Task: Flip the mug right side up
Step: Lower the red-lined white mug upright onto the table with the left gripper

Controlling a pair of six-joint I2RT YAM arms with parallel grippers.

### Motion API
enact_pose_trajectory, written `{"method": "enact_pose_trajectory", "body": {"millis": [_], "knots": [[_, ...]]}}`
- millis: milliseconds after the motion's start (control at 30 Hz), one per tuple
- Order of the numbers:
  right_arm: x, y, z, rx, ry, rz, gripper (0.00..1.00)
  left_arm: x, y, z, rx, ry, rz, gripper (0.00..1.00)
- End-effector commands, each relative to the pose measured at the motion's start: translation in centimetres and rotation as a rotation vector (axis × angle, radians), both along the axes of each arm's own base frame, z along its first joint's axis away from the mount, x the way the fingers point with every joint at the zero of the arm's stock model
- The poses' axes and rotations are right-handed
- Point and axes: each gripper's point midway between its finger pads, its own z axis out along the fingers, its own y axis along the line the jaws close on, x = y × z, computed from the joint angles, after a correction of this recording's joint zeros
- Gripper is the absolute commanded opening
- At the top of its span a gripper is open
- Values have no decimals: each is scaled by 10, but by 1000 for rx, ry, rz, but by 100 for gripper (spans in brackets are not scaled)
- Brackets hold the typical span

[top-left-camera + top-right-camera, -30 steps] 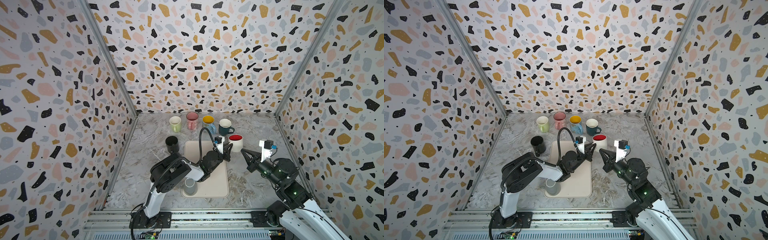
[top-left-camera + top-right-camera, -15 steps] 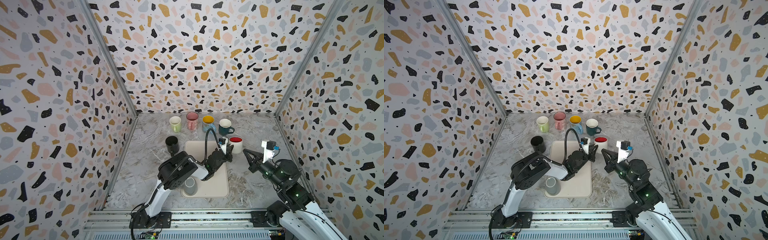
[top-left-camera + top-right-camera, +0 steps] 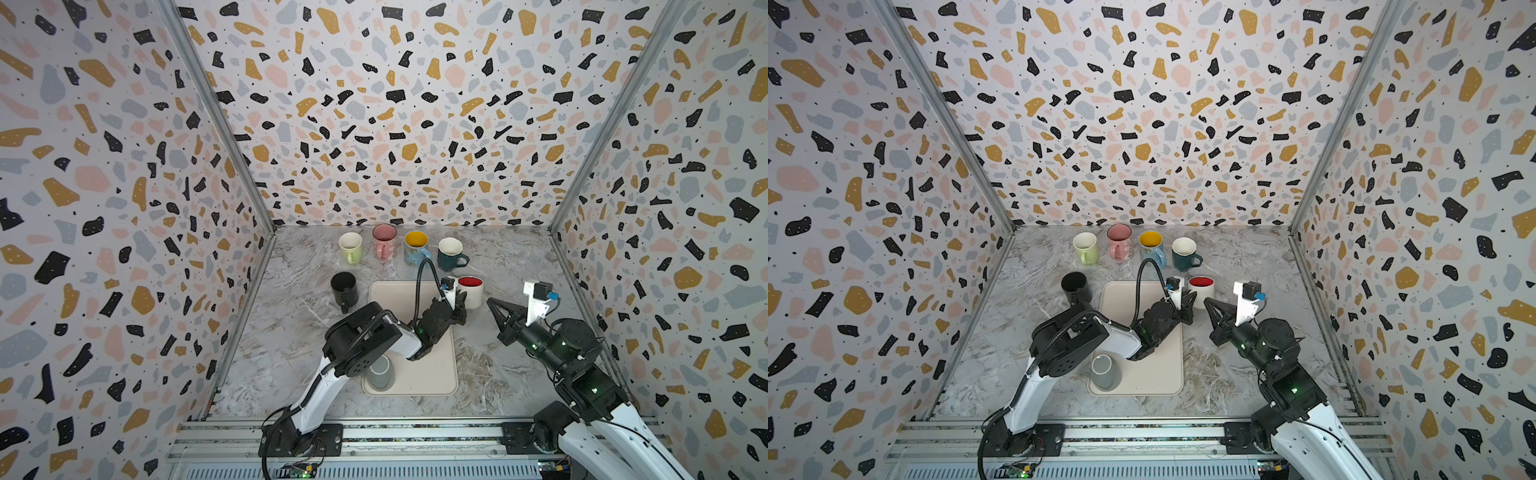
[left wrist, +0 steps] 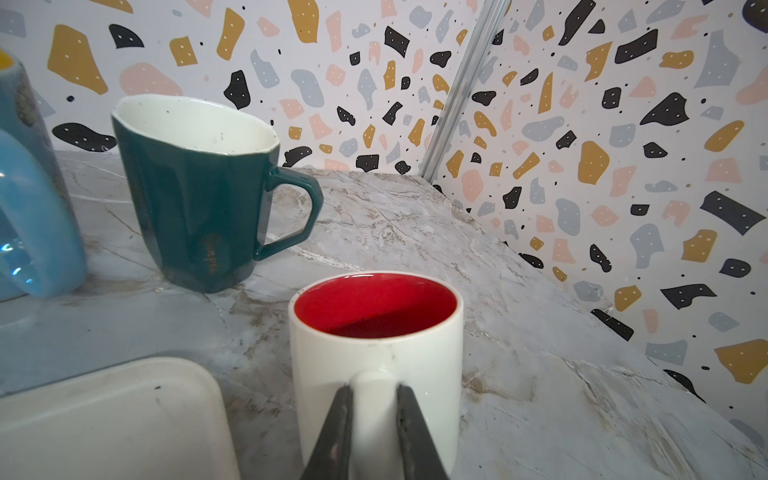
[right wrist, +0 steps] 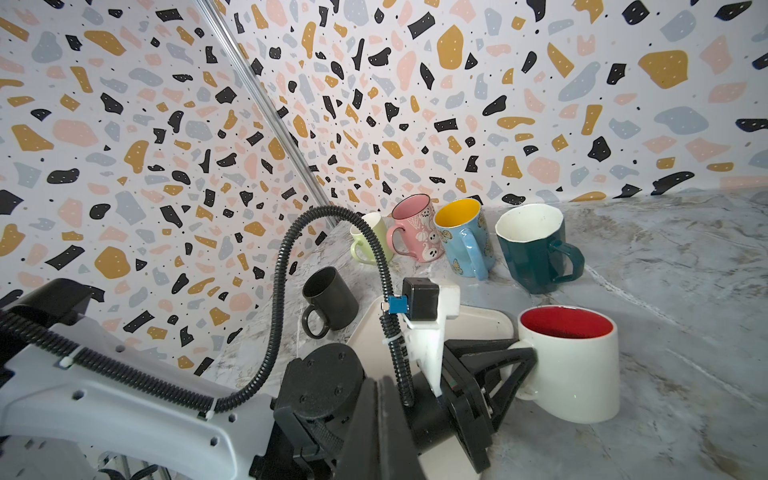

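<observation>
White ceramic mug with red interior [image 4: 419, 361] stands upright on the marbled bench [image 4: 548, 399], straight ahead of the nearer left gripper [image 4: 372, 395], which pinches its handle [image 4: 372, 376]. The right gripper [image 3: 492, 302] is pressed together, empty.

Arms are showing white shells, black joints. Left arm [image 3: 320, 395] is trailing zip-tied black corrugated cable [image 5: 332, 211] to a black wrist camera [image 5: 419, 299]. Left gripper [image 4: 371, 395] is showing black wedge fingers [image 4: 336, 436]. Green LEDs [image 3: 595, 390] are glowing on right arm [image 3: 573, 345].
</observation>
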Motion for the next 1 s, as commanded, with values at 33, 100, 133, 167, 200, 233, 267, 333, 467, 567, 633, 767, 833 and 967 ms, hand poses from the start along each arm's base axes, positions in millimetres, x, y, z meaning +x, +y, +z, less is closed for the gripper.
{"method": "enact_pose_trajectory", "body": {"millis": [33,100,133,167,200,233,267,333,467,567,633,767,833,967], "knots": [[-1,-3,7,1,-27,-8,0,5,-5,40,-94,-92,25,0],[-1,-3,6,1,-28,-9,0,5,-5,38,-84,-88,26,0],[-1,-3,6,1,-28,-8,0,5,-5,37,-80,-85,26,0],[0,-3,6,1,-25,-9,0,4,-5,36,-78,-82,24,0],[0,-3,6,2,-27,-9,0,4,-5,35,-74,-79,21,0],[0,-3,6,3,-27,-8,0,4,-6,33,-69,-75,18,0],[0,-2,6,3,-26,-8,0,4,-6,33,-65,-72,18,0],[0,-2,6,3,-26,-7,0,4,-6,28,-54,-63,17,0],[0,-3,5,3,-23,-9,0,2,-6,24,-45,-53,14,0],[0,-3,5,3,-24,-9,0,0,-7,22,-41,-49,1,0],[0,-3,5,3,-24,-10,0,-2,-7,20,-38,-46,-2,0],[0,-2,5,4,-24,-8,0,-5,-7,17,-32,-40,-12,1],[0,-3,5,4,-23,-9,0,-7,-7,17,-27,-42,-19,3],[1,-3,5,7,-25,-10,0,-10,-5,14,-9,-41,-21,5]]}}
